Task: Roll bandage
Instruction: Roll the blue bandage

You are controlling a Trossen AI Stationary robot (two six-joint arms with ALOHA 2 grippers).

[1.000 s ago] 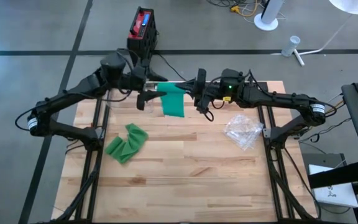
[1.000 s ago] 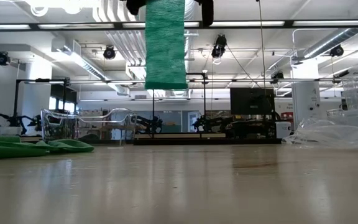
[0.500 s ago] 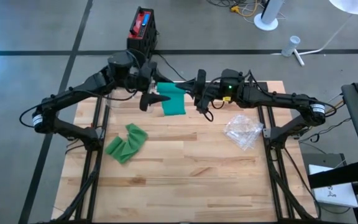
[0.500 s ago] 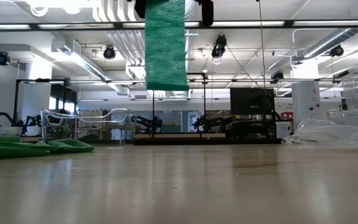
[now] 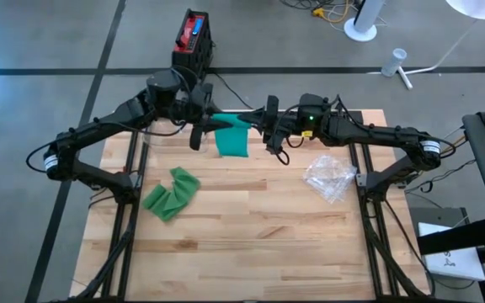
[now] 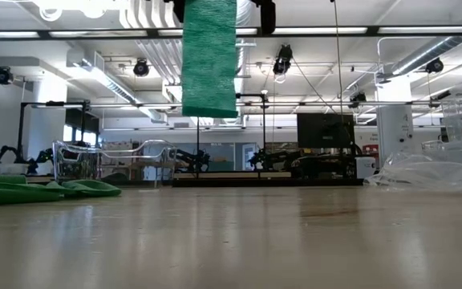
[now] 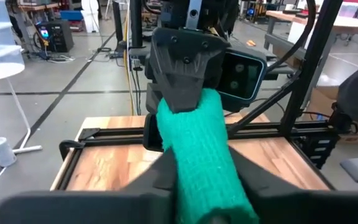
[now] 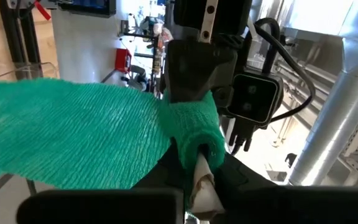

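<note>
Hanging between both claws, the green bandage (image 5: 231, 139) dangles above the table.

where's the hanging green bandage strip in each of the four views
High view: green bandage strip at the table's far edge, between both tools.
Low view: hangs from the top, left of centre, clear of the table.
Left wrist view: centre, running to the bottom.
Right wrist view: spreads from centre to the left edge.
Shared landmark: the bandage strip itself.

I see open wooden bench (image 5: 251, 244) across the near half; crumpled green fabric (image 5: 171, 193) blocks left, clear plastic wrapper (image 5: 328, 177) right.
</note>
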